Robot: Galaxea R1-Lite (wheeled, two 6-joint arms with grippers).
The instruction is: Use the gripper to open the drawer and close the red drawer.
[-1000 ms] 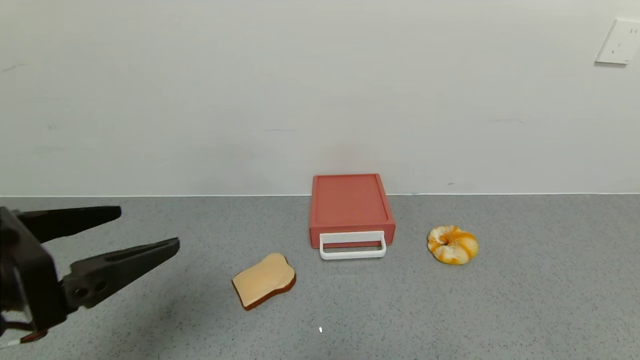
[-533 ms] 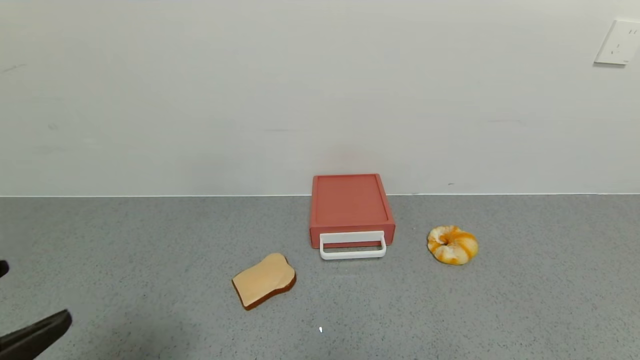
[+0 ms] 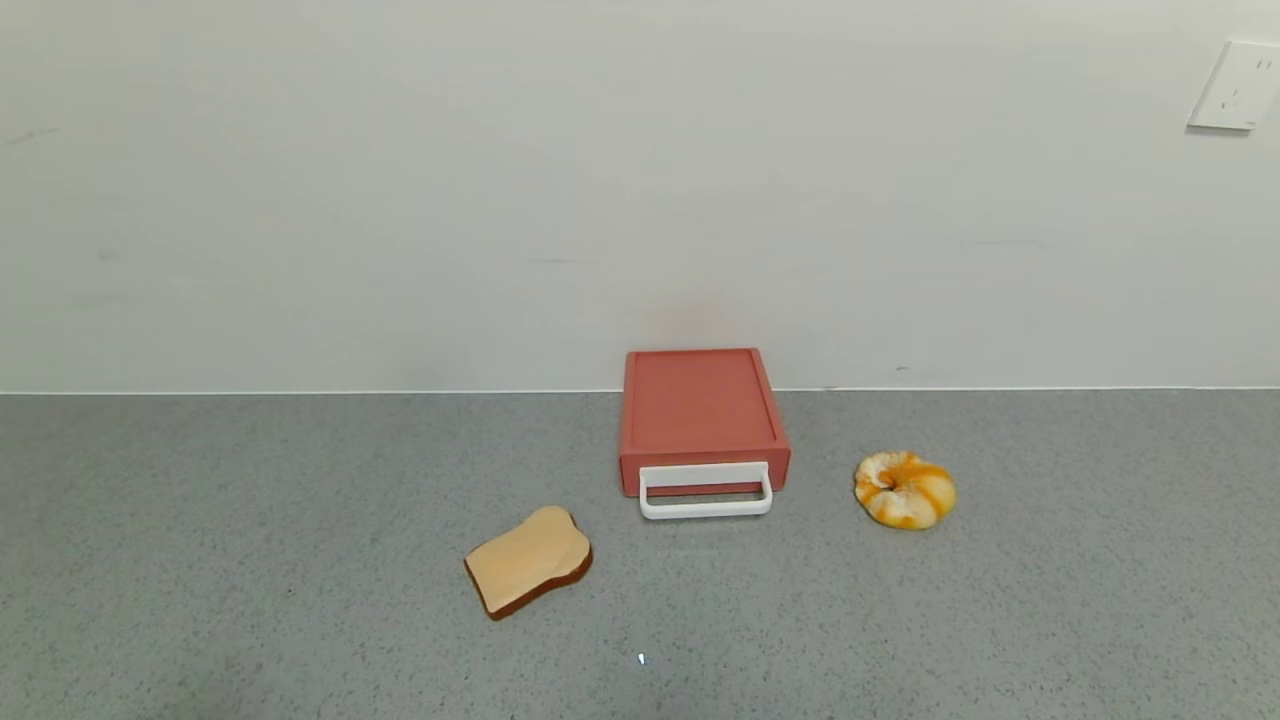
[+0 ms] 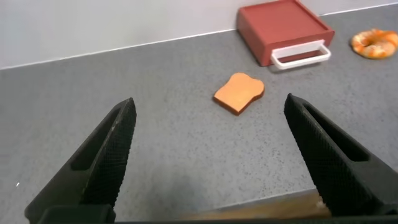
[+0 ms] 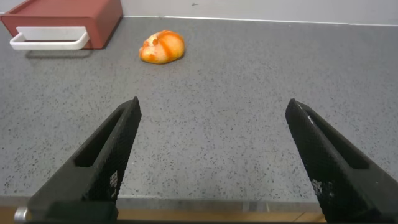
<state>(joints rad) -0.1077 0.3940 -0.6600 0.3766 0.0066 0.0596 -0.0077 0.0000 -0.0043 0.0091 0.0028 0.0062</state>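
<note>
- The red drawer (image 3: 703, 420) sits on the grey speckled counter (image 3: 300, 500), its back against the white wall (image 3: 500, 200), roughly in the middle of the head view.
- Its tray is pushed in, flush with the box, and the white loop handle (image 3: 706, 491) sticks out from the front face toward the robot, lying just over the counter.
- A slice of toast (image 3: 528, 561) lies flat on the counter, nearer the robot and off to the drawer's left, apart from the handle.
- A round orange-and-white pastry (image 3: 905, 488), rather like a curled croissant, rests to the drawer's right, also apart from it.
- A white wall socket (image 3: 1236, 84) is fixed high on the wall at the far right.
- Neither arm appears in the head view; both are drawn back at the counter's near edge.
- The left tool (image 4: 211, 155) hovers high over the near part of the counter, its two black fingers (image 4: 106, 155) spread wide with nothing between them; the toast (image 4: 239, 93) and drawer (image 4: 283, 31) are well beyond it.
- The right tool (image 5: 214, 155) likewise hangs over the near edge, fingers (image 5: 99, 158) spread wide and gripping nothing; the pastry (image 5: 162, 47) and the drawer's handle (image 5: 50, 38) lie well ahead of it.
</note>
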